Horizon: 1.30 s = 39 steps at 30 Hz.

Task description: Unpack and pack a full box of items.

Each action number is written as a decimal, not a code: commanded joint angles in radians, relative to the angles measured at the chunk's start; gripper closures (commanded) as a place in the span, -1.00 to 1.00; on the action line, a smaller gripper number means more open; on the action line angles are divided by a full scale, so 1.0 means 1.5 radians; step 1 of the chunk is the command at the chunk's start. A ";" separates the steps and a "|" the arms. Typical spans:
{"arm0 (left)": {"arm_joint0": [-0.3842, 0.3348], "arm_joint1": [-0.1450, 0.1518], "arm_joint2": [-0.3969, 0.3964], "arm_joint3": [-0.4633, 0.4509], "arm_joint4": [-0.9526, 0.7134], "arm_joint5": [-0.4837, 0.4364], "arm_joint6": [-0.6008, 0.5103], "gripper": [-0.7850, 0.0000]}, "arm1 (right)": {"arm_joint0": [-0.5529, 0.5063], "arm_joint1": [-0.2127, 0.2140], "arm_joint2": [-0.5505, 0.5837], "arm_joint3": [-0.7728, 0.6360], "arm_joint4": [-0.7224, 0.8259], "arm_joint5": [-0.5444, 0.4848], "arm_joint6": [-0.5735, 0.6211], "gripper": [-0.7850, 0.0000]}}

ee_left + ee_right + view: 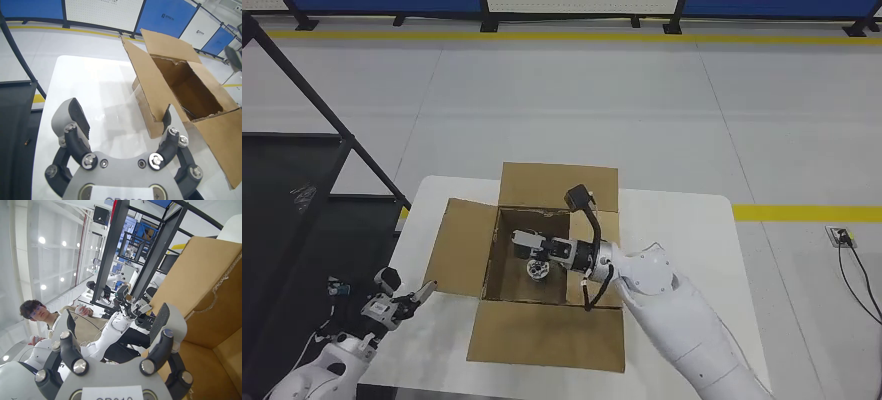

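Observation:
An open cardboard box (542,270) stands on the white table (682,215) with its flaps (457,248) folded outward. My right gripper (532,255) is above the box's opening, coming in over its right-hand wall. In the right wrist view it (116,321) is open with nothing between its fingers, and the box's inner wall (198,285) is close beside one finger. My left gripper (412,297) hangs over the table's left edge, apart from the box, open and empty (122,115). From there the box's inside (189,89) looks dark, with only a thin dark strip (186,111) on its floor.
A black metal frame (312,120) and a dark surface (292,200) stand left of the table. A small dark item (27,141) lies on that dark surface. Bare tabletop (90,79) lies between the left gripper and the box.

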 commanded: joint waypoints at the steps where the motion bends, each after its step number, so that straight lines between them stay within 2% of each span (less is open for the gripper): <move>1: -0.005 0.000 0.005 0.011 0.006 0.000 -0.003 -1.00 | -0.023 0.008 0.023 -0.036 -0.010 0.003 0.002 -1.00; 9: -0.017 0.001 0.020 0.030 0.033 0.003 -0.007 -1.00 | -0.098 0.033 0.096 -0.138 -0.029 0.022 0.011 -1.00; 13: -0.013 0.001 0.016 0.010 0.039 0.011 0.006 -1.00 | -0.118 0.040 0.117 -0.161 -0.029 0.025 0.011 -1.00; 22: 0.037 0.001 -0.041 -0.125 0.042 0.042 0.054 -1.00 | -0.153 0.054 0.156 -0.197 -0.034 0.018 0.007 -1.00; 29: 0.072 0.001 -0.076 -0.252 0.011 0.024 0.059 -1.00 | -0.189 0.067 0.199 -0.230 -0.037 0.008 0.015 -1.00; 34: 0.060 0.003 -0.043 -0.313 -0.020 -0.004 0.008 -1.00 | -0.221 0.079 0.239 -0.257 -0.042 -0.008 0.034 -1.00; 39: -0.014 0.003 0.059 -0.306 -0.059 -0.010 -0.076 -1.00 | -0.262 0.092 0.290 -0.286 -0.044 -0.035 0.050 -1.00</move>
